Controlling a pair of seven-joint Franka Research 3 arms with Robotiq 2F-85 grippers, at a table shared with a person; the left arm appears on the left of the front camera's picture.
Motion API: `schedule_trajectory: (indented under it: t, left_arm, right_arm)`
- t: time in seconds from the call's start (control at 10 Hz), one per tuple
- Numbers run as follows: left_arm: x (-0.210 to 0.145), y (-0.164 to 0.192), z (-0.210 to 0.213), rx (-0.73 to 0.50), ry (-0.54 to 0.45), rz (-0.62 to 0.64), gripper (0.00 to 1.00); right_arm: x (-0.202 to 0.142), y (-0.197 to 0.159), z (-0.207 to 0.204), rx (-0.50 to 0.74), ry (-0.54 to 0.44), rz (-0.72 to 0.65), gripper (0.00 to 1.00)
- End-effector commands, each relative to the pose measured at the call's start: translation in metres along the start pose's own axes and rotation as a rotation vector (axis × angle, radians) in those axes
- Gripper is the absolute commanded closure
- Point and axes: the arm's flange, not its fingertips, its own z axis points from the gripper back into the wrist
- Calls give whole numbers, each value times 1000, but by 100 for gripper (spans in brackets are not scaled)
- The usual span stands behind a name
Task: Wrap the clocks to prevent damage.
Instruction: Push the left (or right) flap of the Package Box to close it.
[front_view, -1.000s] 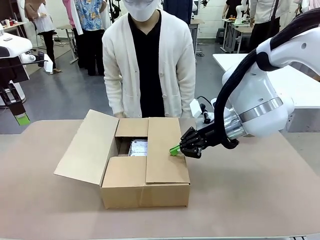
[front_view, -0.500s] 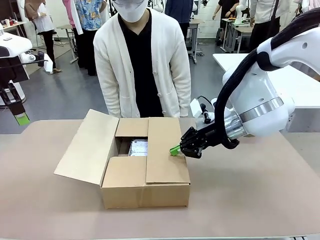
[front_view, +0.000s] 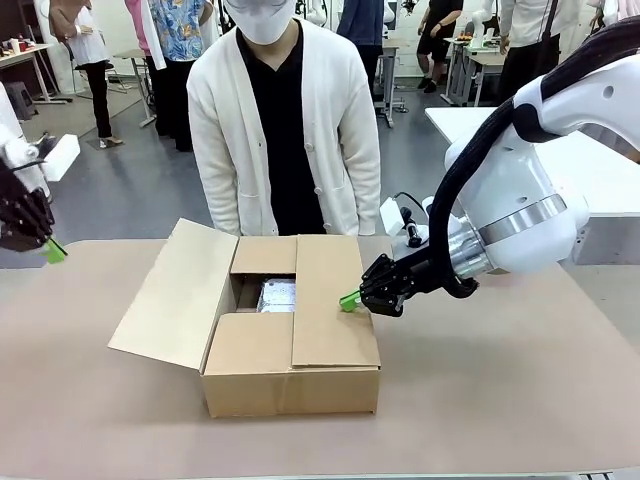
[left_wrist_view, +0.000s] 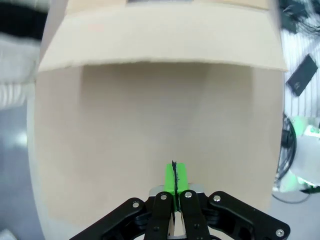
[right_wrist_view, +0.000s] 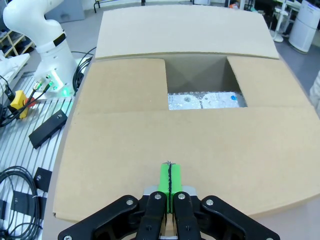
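A cardboard box (front_view: 290, 375) stands mid-table, its left flap (front_view: 175, 295) splayed outward and its right flap (front_view: 330, 300) folded down flat. Through the gap shows a silvery bubble-wrapped bundle (front_view: 277, 296) (right_wrist_view: 207, 100); the clocks are hidden under the wrap. My right gripper (front_view: 350, 300) (right_wrist_view: 170, 180) is shut, green pads together, tips resting at the folded right flap (right_wrist_view: 165, 140) with nothing between them. At the far left, my left gripper (front_view: 52, 250) (left_wrist_view: 174, 176) is shut and empty, hovering over the bare table, apart from the box's flap (left_wrist_view: 160, 40).
A person in a white cardigan (front_view: 285, 130) stands at the far edge right behind the box. The tan table (front_view: 500, 400) has free room right of and in front of the box. Cables and a white arm base (right_wrist_view: 42, 35) lie beside the table.
My left arm has swung, its gripper rolling and shifting slightly at the far left. The person stepped a little to the left. The right gripper and box have not moved.
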Motion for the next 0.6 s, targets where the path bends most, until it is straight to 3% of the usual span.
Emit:
schedule_trajectory:
  t: [0.0, 0.1, 0.2, 0.3, 0.5]
  left_arm:
    - [-11, 4, -14, -193, -187, -62, 100]
    - [-16, -2, -22, -194, -221, -46, 100]
    - [-13, 0, -20, -154, -196, 29, 100]
    - [-12, -6, -20, -120, -204, -75, 100]
    - [-12, -6, -20, -120, -204, -75, 100]
  right_arm:
    - [-4, 0, -3, 3, 8, -7, 99]
    - [-4, 0, -3, 3, 8, -7, 99]
    - [-4, 0, -3, 3, 8, -7, 99]
    - [-4, 0, -3, 3, 8, -7, 99]
    - [-4, 0, -3, 3, 8, -7, 99]
